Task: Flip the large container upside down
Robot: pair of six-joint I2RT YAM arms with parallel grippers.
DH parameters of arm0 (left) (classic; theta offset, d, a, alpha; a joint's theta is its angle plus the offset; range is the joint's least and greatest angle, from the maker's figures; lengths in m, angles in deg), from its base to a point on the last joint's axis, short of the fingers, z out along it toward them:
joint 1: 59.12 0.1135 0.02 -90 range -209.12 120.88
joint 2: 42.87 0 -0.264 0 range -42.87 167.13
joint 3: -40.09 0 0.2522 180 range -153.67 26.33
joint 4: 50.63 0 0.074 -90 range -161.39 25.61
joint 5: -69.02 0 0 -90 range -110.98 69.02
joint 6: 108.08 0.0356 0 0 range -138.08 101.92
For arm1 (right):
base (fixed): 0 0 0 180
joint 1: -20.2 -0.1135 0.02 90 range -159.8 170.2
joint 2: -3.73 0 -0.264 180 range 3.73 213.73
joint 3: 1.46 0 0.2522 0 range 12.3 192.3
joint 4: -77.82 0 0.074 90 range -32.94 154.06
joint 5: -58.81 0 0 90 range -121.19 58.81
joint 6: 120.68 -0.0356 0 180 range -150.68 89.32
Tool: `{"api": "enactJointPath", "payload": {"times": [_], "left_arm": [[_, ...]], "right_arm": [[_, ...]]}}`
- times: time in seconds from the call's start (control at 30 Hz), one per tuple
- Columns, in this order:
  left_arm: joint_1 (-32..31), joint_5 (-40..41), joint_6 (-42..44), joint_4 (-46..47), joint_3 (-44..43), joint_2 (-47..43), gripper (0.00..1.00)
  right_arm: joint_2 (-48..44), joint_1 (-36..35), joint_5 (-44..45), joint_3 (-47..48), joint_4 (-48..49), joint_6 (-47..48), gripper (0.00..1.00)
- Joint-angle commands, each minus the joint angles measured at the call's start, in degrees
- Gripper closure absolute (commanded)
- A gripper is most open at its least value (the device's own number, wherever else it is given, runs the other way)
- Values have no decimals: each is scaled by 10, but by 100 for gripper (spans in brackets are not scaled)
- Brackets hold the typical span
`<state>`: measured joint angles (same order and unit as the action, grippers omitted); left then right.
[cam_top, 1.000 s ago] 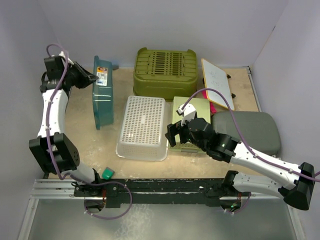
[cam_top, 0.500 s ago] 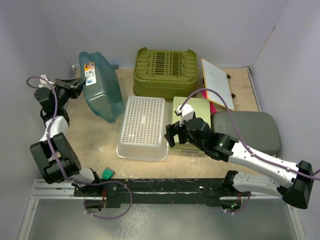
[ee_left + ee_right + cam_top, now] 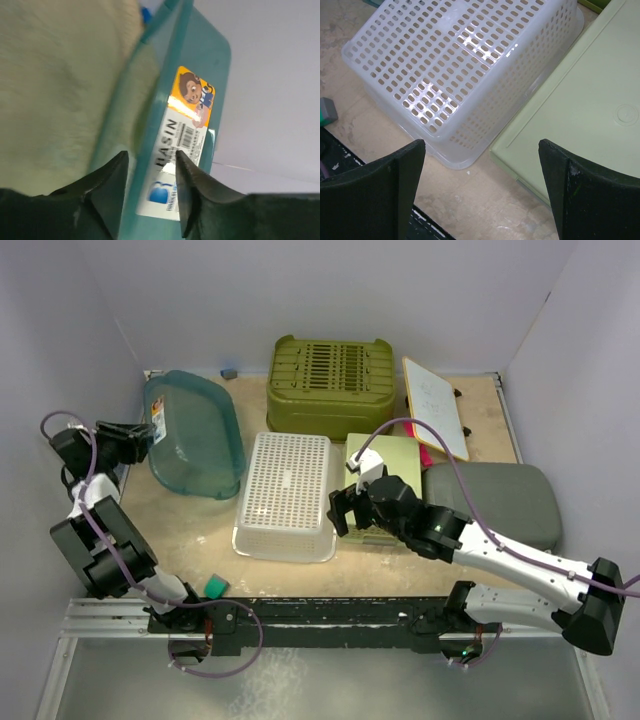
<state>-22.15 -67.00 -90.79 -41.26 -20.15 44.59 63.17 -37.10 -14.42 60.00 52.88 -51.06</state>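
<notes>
Gripper (image 3: 150, 160) of the left arm (image 3: 95, 495) sits at the left side of the large container (image 3: 195, 440), its two dark fingers narrowly parted on either side of the teal rim, just below the orange-and-white label (image 3: 187, 125). Whether they press on the plastic cannot be told. That arm rises from the near left of the desk (image 3: 190, 530), folds back close to the left wall and turns its wrist rightward to the container.

Opposite, the right gripper (image 3: 481, 150) stands wide open and holds nothing, hanging above the seam where the white perforated basket (image 3: 287, 490) meets the pale green lid (image 3: 580, 100). The right arm (image 3: 500, 555) stretches long and low from the near right corner, reaching leftward across the front of the desk.

At the back, an olive slatted crate (image 3: 330, 380) sits bottom up against the wall. A grey cushion (image 3: 495, 502) lies at the right. The large container is tilted, its left side raised, at the far left of the desk, apparently bottom up, just beside the upturned white basket. A small whiteboard (image 3: 435, 405) leans between the crate and the right wall. A little green block (image 3: 214, 587) rests at the near edge by the left arm's base.
</notes>
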Motion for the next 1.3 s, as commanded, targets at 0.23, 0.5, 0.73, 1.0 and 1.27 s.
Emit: {"api": "enactJointPath", "payload": {"times": [0.23, 0.5, 0.73, 1.0, 1.27], "left_arm": [[-1, 280, 417, -522, -179, -53, 33], [-53, 432, 469, -573, -205, -72, 30], [-119, 483, 472, -599, -252, -128, 29], [-341, 541, 413, -588, -250, -209, 27], [-555, 670, 421, -627, -126, -284, 26]], "right_arm": [[14, 3, -15, 10, 26, -3, 4], [19, 3, -12, 19, 24, 0, 4], [17, 3, 69, 37, -10, 13, 2], [28, 154, 31, 100, -71, 11, 0], [-39, 300, -117, 23, -23, -105, 0]]}}
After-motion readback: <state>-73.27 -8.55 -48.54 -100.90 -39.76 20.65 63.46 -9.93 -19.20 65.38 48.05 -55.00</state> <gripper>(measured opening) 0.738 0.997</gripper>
